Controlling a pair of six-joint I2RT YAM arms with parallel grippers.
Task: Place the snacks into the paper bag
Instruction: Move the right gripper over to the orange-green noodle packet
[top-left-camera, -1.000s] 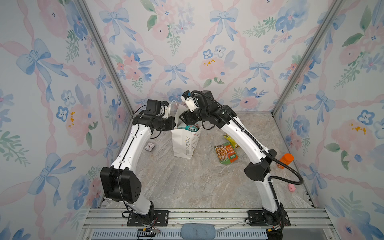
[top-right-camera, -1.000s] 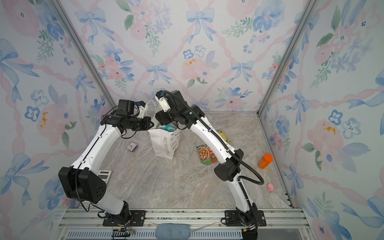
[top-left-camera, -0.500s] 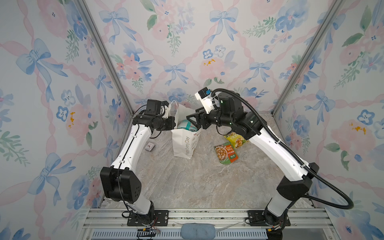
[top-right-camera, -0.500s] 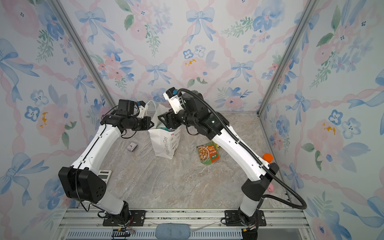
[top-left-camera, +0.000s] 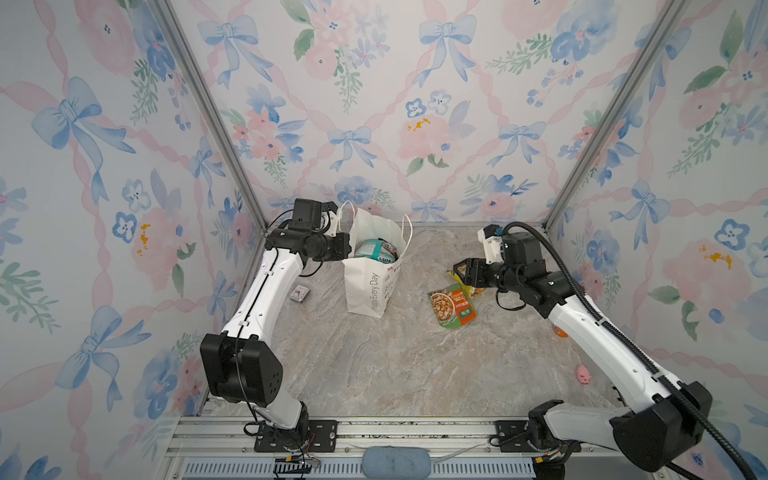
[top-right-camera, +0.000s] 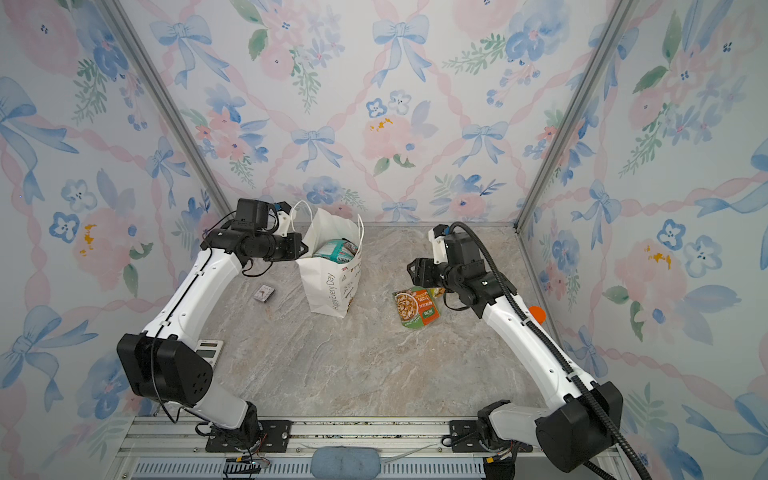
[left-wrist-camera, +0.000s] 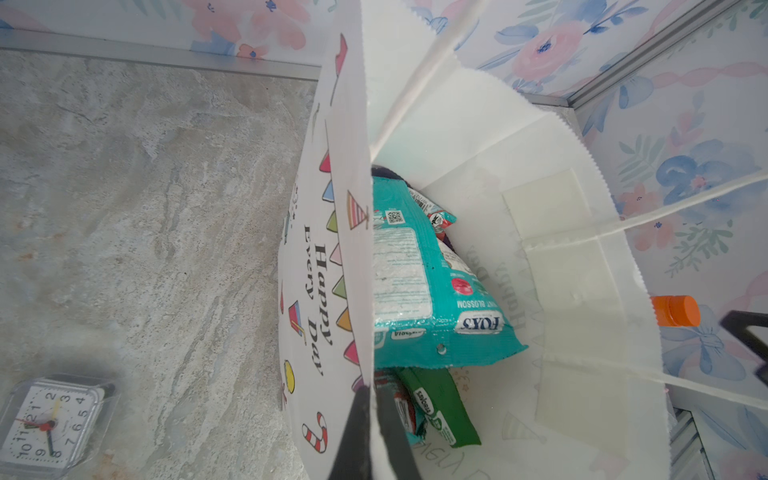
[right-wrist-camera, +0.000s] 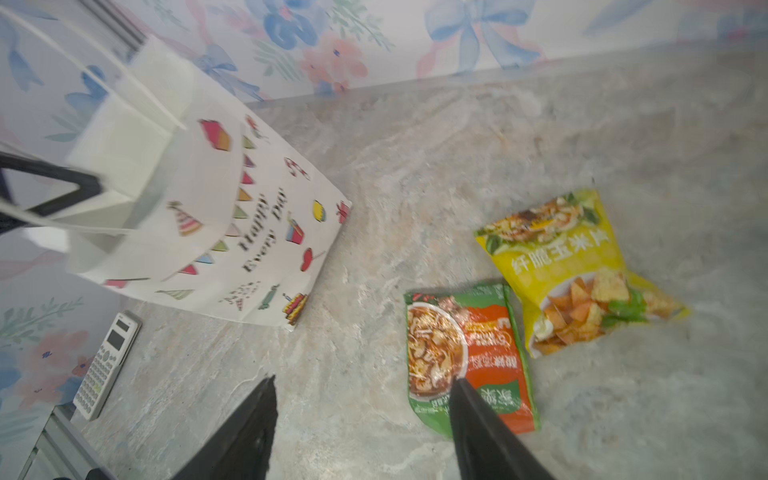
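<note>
Marbled grey stone desk (top-left-camera: 374, 365) is carrying everything. Toward its back the tall white paper bag (top-left-camera: 370, 286) is standing upright and gaping open. Its matte wall is printed with party drawings, and the closed fingers of the left hand (left-wrist-camera: 371, 392) are pinching its zigzag-cut rim. The right hand (right-wrist-camera: 362, 382) is hovering over the desk with its black fingers spread wide, gripping nothing. Near it a crinkled yellow chip bag (right-wrist-camera: 573, 274) is lying flat, with a glossy green-and-orange packet (right-wrist-camera: 469, 357) just beside it. Inside the bag a shiny teal FOX'S packet (left-wrist-camera: 419, 286) is leaning over what seems a green packet (left-wrist-camera: 440, 411), partly hidden.
</note>
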